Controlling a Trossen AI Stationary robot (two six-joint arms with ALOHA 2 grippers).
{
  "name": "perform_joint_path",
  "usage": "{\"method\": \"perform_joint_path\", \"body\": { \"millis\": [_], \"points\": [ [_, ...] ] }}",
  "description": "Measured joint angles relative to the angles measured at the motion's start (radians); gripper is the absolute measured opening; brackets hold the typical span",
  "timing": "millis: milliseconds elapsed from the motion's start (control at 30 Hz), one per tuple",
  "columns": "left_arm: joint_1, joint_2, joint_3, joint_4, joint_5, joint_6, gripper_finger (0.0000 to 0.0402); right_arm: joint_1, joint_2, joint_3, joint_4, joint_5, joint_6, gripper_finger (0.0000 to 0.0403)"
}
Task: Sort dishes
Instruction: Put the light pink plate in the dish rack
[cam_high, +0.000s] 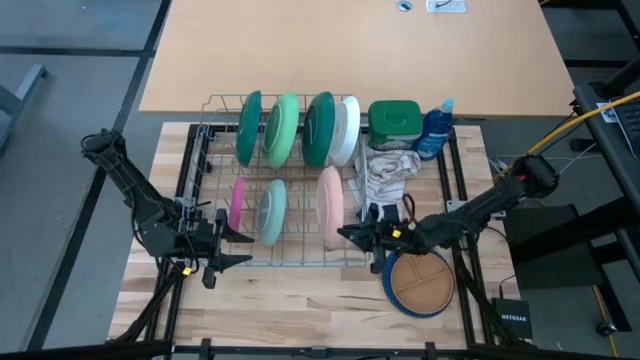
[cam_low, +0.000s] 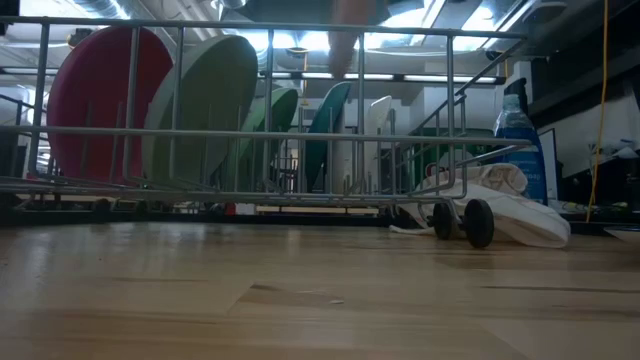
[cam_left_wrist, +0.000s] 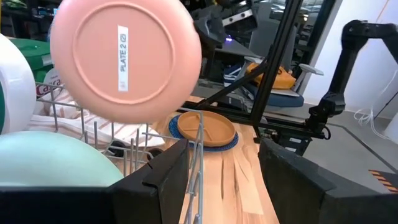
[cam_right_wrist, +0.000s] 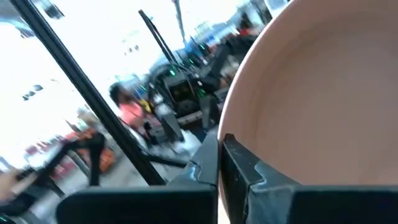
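seven racked plates (cam_high: 285, 128), two stacked plates (cam_high: 421, 283)

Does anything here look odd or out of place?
One thing: a crumpled beige-and-white cloth lies bunched on the table just outside the right end of the dish rack. Also, the brown plate sits on a navy plate on the table, outside the rack. Nothing looks spilled or broken.

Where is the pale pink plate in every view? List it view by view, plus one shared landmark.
High view: the pale pink plate stands on edge at the rack's right end.
Low view: likely the pinkish blur at top centre.
Left wrist view: upper left, face-on.
Right wrist view: fills the right side.
Landmark: the wire rack, absent only from the right wrist view.
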Motion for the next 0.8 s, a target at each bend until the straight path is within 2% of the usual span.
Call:
{"method": "perform_joint_path", "body": {
  "millis": [167,400,667,800],
  "points": [
    [0.0,0.0,0.0,-0.001,0.0,0.0,0.0184,-0.021,0.132,-0.036,0.276,-0.067,-0.001,0.0005],
    [0.0,0.0,0.0,0.0,0.0,0.0,0.0184,-0.045,0.315,-0.036,0.61,-0.091,-0.001,0.0005],
    [0.0,0.0,0.0,0.0,0.0,0.0,0.0184,-0.067,0.447,-0.022,0.784,-0.091,0.047,0.0005],
    [0.0,0.0,0.0,-0.001,-0.001,0.0,0.0184,-0.087,0.495,0.029,0.787,-0.131,0.054,0.0005]
  ]
}}
